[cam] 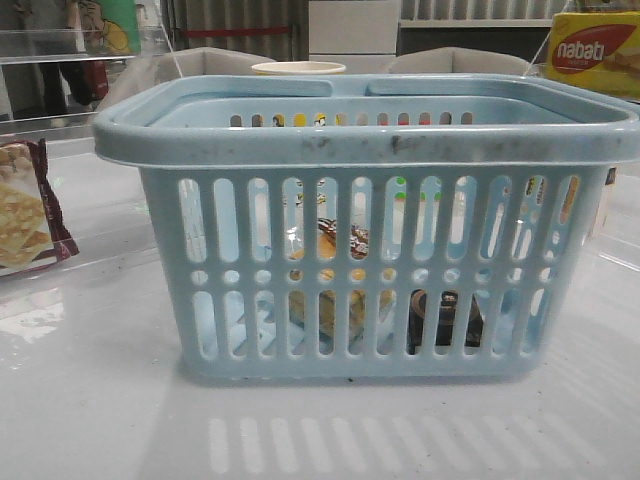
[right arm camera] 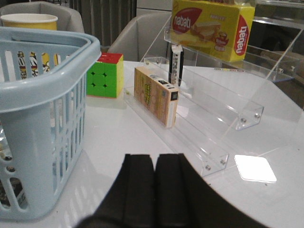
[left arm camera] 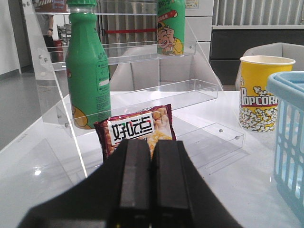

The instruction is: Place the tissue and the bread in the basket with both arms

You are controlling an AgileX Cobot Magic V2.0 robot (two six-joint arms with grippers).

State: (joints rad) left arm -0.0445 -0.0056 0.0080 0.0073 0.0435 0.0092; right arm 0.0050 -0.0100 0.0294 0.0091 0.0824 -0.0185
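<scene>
The pale blue basket (cam: 365, 135) stands in the middle of the front view; its edge also shows in the left wrist view (left arm camera: 289, 142) and the right wrist view (right arm camera: 42, 95). Through its slots I see the golden-brown bread (cam: 335, 300) inside on the floor, and the dark tissue pack (cam: 445, 320) beside it to the right. My left gripper (left arm camera: 151, 147) is shut and empty, to the left of the basket. My right gripper (right arm camera: 154, 159) is shut and empty, to the right of the basket. Neither gripper shows in the front view.
A maroon-edged cracker packet (left arm camera: 137, 130) lies ahead of my left gripper, by a clear shelf with a green bottle (left arm camera: 88, 71). A popcorn cup (left arm camera: 260, 92) stands behind the basket. On the right are a clear rack (right arm camera: 204, 118), a small box (right arm camera: 156, 95), a colour cube (right arm camera: 105, 73) and a yellow nabati box (right arm camera: 211, 26).
</scene>
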